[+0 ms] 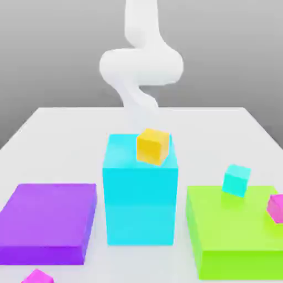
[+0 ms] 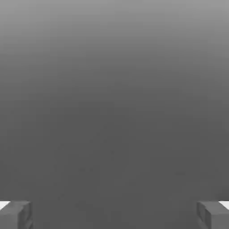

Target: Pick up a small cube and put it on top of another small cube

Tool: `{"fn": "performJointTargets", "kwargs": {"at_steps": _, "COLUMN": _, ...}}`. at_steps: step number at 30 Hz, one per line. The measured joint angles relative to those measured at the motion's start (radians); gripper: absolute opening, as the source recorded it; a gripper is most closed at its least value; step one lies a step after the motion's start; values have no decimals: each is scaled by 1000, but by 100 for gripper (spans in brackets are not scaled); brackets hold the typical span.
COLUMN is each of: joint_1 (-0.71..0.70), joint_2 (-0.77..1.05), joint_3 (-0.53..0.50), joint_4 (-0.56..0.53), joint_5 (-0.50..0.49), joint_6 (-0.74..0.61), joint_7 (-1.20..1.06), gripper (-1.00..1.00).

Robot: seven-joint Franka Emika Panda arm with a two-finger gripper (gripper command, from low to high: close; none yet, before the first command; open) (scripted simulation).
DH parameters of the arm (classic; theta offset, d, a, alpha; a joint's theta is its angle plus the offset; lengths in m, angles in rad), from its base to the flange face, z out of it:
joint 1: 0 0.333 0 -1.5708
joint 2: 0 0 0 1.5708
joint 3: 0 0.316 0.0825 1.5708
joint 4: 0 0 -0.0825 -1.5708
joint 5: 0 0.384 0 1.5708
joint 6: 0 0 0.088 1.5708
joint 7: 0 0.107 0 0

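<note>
We see nothing of the task done yet. The white arm (image 1: 141, 66) rises at the top centre of the exterior view, behind the tall cyan block (image 1: 140, 193) in the middle. A purple slab (image 1: 47, 221) lies at lower left and a green block (image 1: 235, 237) at lower right.

The yellow-orange cube (image 1: 152, 146) rests on the cyan block, bare on top. A teal cube (image 1: 236, 179) sits on the green block.

Magenta-pink cubes show at the bottom-left edge (image 1: 37, 276) and at the right edge on the green block (image 1: 276, 207).

In the hand view the gripper (image 2: 114, 214) stands wide apart, holding nothing. Picking and stacking both remain.
</note>
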Motion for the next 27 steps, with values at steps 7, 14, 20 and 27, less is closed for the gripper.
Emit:
{"fn": "performJointTargets", "kwargs": {"at_steps": 7, "joint_1": -33, "joint_2": 260, "joint_3": -42, "joint_4": 26, "joint_5": 11, "joint_6": 64, "joint_7": 22, "gripper": 0}}
{"fn": "performJointTargets", "kwargs": {"at_steps": 14, "joint_1": -65, "joint_2": 513, "joint_3": -88, "joint_4": 51, "joint_5": 34, "joint_6": 127, "joint_7": 35, "gripper": 0}}
{"fn": "performJointTargets", "kwargs": {"at_steps": 20, "joint_1": -112, "joint_2": 731, "joint_3": -117, "joint_4": 73, "joint_5": 66, "joint_6": 180, "joint_7": 38, "gripper": 0}}
{"fn": "performJointTargets", "kwargs": {"at_steps": 27, "joint_1": -160, "joint_2": 987, "joint_3": -134, "joint_4": 99, "joint_5": 105, "joint_6": 241, "joint_7": 40, "gripper": 0}}
